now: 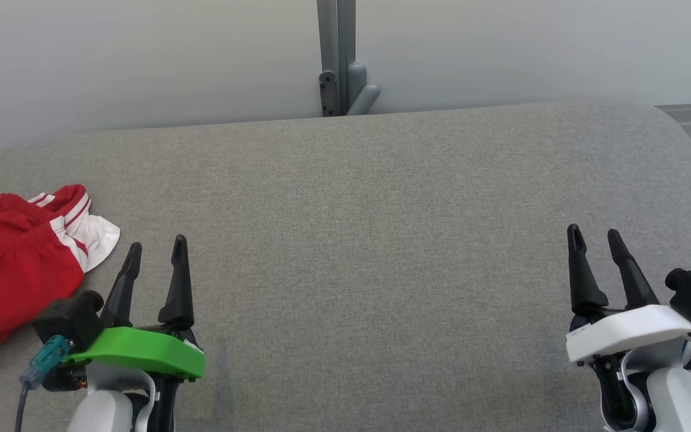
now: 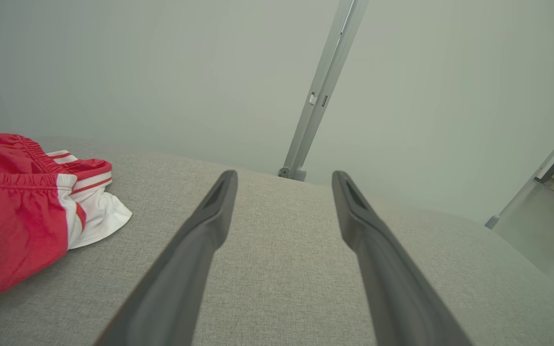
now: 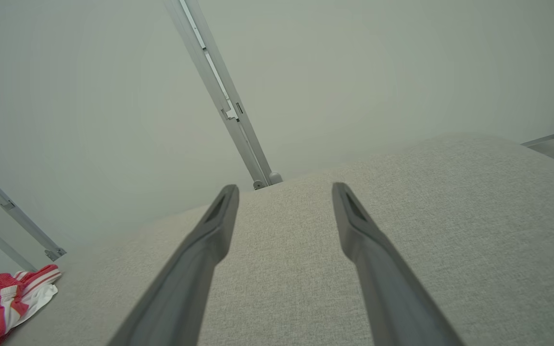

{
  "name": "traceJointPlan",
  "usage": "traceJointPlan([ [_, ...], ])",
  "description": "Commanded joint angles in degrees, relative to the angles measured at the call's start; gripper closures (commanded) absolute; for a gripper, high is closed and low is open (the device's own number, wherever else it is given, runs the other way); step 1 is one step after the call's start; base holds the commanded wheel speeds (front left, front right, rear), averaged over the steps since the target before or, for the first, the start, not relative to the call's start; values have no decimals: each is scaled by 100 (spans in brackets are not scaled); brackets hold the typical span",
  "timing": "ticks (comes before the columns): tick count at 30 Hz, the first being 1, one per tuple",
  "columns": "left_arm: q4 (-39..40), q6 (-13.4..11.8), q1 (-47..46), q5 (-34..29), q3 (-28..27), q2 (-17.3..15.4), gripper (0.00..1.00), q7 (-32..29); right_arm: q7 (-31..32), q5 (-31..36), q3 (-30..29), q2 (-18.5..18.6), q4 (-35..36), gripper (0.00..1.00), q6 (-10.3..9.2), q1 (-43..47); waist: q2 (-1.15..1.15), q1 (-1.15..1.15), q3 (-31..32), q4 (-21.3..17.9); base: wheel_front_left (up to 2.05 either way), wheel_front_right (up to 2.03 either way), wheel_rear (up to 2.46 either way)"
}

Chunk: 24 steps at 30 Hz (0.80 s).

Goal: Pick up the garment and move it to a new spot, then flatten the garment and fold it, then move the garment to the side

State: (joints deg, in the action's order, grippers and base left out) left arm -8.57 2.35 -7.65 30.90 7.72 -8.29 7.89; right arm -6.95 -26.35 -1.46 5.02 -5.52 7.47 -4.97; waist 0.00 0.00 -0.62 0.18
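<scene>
A red garment (image 1: 9, 264) with white side panels and red stripes lies bunched at the left edge of the grey table (image 1: 369, 240); it also appears in the left wrist view (image 2: 22, 211) and small in the right wrist view (image 3: 3, 300). My left gripper (image 1: 155, 245) hovers open just right of the garment, apart from it, fingers empty (image 2: 284, 178). Far off at the table's right side, my right gripper (image 1: 592, 231) is open too, with bare cloth between its fingers (image 3: 284, 190).
A grey post with a bracket (image 1: 339, 66) stands against the pale wall behind the table's far edge. The table's rounded corners fall off at far left and far right. A wide stretch of grey surface lies between the two grippers.
</scene>
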Motion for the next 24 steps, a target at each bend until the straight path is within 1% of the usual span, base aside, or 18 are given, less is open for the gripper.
traceJointPlan([
  [1,20,-40,-142,-199,32,-78,0,59,-61,205,-3,27,19,0,2,-110,0,0,0,0,0,0,0],
  [14,-278,-248,-215,-857,160,-157,0,244,-265,1024,27,17,-207,0,2,-158,0,0,8,-7,0,0,0],
  [20,-409,-291,-257,-1083,187,-180,0,313,-352,1257,64,-11,-297,0,2,-175,0,0,-1,6,0,0,0],
  [24,-481,-277,-287,-1214,171,-180,0,360,-408,1372,68,-41,-341,0,2,-188,0,0,-8,16,0,0,0],
])
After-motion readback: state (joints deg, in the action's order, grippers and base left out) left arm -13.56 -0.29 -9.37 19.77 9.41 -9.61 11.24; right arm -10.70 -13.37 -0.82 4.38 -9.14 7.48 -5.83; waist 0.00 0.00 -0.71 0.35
